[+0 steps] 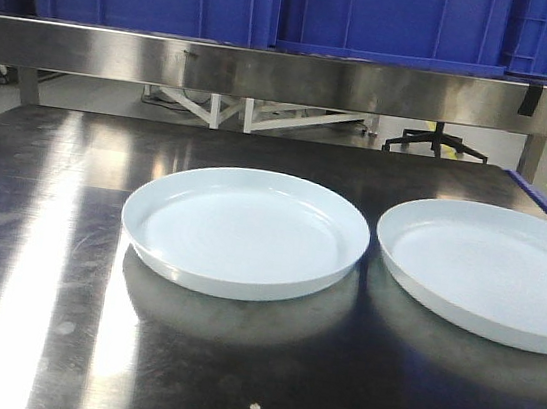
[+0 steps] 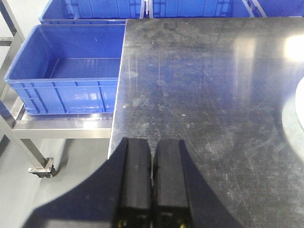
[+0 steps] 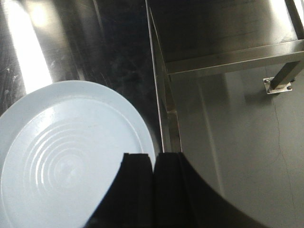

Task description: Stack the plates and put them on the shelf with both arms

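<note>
Here, a round, shallow, pale blue-white plate and its twin plate are laid unstacked, side by side but apart, on the dark glossy tabletop before the brushed stainless steel shelf. The black left gripper is pressed together, empty, at the tabletop's edge; the black right gripper, likewise pressed together, is held above the twin plate's rim.
</note>
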Motion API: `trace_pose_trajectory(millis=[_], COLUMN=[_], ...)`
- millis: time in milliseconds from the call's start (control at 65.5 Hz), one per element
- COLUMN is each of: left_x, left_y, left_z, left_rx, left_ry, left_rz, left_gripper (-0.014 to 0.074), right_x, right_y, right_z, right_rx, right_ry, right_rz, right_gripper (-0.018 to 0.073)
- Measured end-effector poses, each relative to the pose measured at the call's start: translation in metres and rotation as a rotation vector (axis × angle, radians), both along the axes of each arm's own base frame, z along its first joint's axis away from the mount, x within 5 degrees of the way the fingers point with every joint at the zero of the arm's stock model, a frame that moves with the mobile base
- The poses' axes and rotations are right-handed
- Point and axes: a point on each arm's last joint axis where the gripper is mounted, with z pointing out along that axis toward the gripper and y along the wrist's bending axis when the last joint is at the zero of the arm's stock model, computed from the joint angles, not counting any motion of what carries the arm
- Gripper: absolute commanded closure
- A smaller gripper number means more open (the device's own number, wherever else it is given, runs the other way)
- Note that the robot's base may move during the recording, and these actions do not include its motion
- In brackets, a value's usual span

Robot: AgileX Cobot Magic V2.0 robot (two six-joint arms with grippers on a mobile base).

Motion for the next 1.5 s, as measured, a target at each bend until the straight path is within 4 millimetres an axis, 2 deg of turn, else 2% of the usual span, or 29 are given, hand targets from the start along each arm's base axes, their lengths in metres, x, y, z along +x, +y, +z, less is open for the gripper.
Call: trace_pose_trajectory(millis=[153,229,825,962,1161,1298,1496], left_x=[0.000,0.000,0.000,0.000,0.000,0.000,0.000], left_y=[0.000,0.000,0.000,0.000,0.000,0.000,0.000], left_z=[0.000,0.000,0.000,0.000,0.000,0.000,0.000], left_rx=[0.000,0.000,0.000,0.000,0.000,0.000,0.000], left_ry=[0.000,0.000,0.000,0.000,-0.002,-0.002,-0.002], left_rz=[0.000,0.000,0.000,0.000,0.000,0.000,0.000], left_gripper=[0.0508,0.0508,0.0508,0.0508,0.0508,0.0508,0.0508], right_x=[-0.002,-0.003,-0.001,0.011,0.039,0.058,0.069], right_y=[0.000,0.001,0.001,-0.001,-0.003,-0.004,-0.005], right_z=[-0.002,-0.002,-0.005,-0.016,-0.035,-0.045,-0.057], right_rx=[0.003,0.004,0.000,-0.018,-0.019,-0.017,-0.013], right_ry=[0.027,0.038,0.050,0.097,0.181,0.216,0.255], right_rz=[0.003,0.004,0.011,0.034,0.045,0.047,0.048], right_gripper=[0.0207,0.0155,0.0157,0.0153,0.0090,0.0089,0.0090])
